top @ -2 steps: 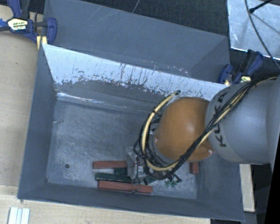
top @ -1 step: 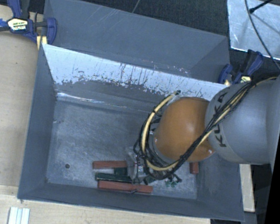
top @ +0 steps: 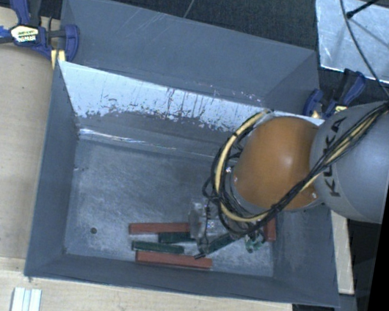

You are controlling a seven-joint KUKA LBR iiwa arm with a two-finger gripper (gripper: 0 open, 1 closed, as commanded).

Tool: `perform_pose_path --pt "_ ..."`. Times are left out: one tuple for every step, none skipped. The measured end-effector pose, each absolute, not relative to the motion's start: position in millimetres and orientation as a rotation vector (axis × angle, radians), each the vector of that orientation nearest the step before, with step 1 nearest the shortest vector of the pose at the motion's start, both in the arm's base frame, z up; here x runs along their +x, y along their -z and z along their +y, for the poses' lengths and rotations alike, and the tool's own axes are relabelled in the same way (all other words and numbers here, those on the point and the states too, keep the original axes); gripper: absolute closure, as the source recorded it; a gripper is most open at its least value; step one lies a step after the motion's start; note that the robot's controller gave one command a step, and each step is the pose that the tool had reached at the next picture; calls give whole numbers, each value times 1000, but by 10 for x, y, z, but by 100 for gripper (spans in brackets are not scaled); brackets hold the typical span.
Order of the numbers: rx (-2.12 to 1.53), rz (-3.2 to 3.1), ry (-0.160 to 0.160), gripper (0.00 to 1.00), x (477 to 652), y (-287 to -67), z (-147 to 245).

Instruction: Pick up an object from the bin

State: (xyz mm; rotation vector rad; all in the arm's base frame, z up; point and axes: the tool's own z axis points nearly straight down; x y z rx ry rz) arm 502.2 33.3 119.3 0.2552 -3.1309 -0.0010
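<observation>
fingers' spread cannot be told; the gripper (top: 202, 228) sits low among flat sticks.
a red-brown stick (top: 160, 229), a dark green stick (top: 170, 241) and a longer red-brown stick (top: 172, 260) lie just left of it on the bin (top: 59, 164) floor.

Single camera above grey bin (top: 138, 178), looking down slightly aslant, whole bin framed, arm (top: 357, 165) entering right

Grey metal bin (top: 139, 171): matt, its rear wall scratched and streaked. By its front wall lie smooth, matt red-brown bars (top: 172, 260) and a dark green bar (top: 165, 240). Over its floor sits the glossy orange wrist cover (top: 271, 164).
</observation>
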Motion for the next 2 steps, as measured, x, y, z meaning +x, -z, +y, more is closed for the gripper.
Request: perform_pose_path --pt "210 -3143 1 100 5154 -927 847" --pt "82 -3133 0 100 5212 -1209 893"
